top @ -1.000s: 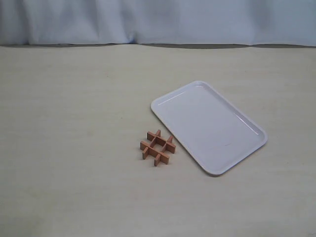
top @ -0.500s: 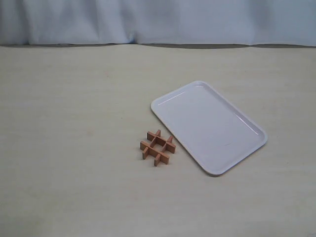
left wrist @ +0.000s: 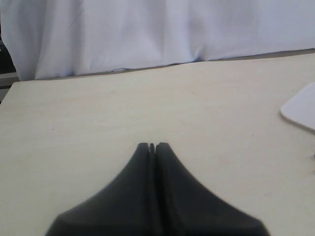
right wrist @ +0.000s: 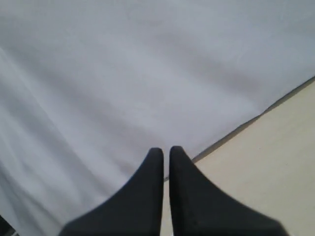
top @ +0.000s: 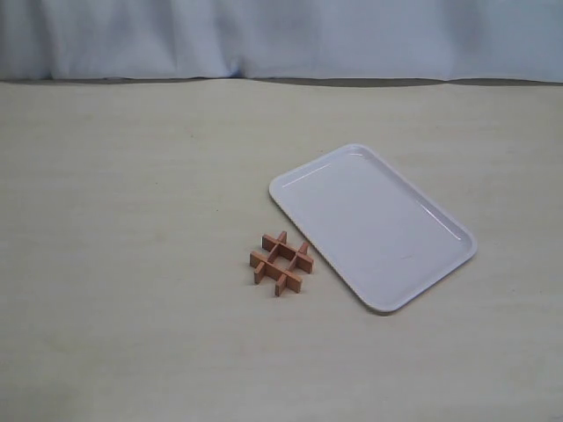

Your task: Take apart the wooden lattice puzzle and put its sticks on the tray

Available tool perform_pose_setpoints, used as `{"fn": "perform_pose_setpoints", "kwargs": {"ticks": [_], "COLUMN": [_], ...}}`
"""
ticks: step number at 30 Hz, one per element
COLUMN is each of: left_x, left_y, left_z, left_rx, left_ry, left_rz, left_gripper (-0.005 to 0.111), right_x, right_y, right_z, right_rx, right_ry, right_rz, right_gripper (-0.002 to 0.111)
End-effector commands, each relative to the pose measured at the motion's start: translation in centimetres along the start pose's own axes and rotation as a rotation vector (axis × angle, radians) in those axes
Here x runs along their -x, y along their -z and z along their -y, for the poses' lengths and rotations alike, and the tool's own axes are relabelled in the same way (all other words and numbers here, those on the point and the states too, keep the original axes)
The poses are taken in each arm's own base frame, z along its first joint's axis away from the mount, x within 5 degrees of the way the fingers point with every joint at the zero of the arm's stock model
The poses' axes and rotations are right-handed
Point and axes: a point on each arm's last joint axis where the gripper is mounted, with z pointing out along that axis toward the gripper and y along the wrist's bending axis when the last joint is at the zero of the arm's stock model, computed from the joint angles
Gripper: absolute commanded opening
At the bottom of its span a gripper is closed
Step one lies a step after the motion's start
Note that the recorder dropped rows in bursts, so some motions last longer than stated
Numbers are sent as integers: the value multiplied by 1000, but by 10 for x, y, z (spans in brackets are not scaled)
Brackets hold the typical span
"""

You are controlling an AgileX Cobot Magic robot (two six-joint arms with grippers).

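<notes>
The reddish-brown wooden lattice puzzle (top: 281, 262) lies whole on the table, its crossed sticks still interlocked, just off the near left edge of the white tray (top: 373, 226). The tray holds nothing. Neither arm shows in the exterior view. In the left wrist view my left gripper (left wrist: 152, 145) is shut on nothing above bare tabletop, with a corner of the tray (left wrist: 301, 108) at the frame's edge. In the right wrist view my right gripper (right wrist: 166, 150) is shut but for a thin slit, empty, pointing at the white cloth backdrop; the puzzle is out of that view.
A pale wooden tabletop (top: 132, 220) stretches around the puzzle and tray. A white cloth backdrop (top: 281, 35) hangs along the table's far edge.
</notes>
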Motion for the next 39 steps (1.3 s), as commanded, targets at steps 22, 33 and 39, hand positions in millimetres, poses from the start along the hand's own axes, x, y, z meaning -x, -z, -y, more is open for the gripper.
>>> {"fn": "perform_pose_setpoints", "kwargs": {"ticks": [22, 33, 39], "left_x": [0, 0, 0], "left_y": [0, 0, 0], "left_z": [1, 1, 1], "left_rx": [-9, -9, -9], "left_ry": [1, 1, 1], "left_rz": [11, 11, 11], "left_gripper": [0, 0, 0], "right_x": [73, -62, -132], "right_y": [-170, -226, -219], "right_z": [-123, -135, -128], "right_rx": [240, 133, 155], "right_ry": [400, 1072, 1206], "right_rz": [-732, -1378, -1715], "right_gripper": [5, 5, 5]}}
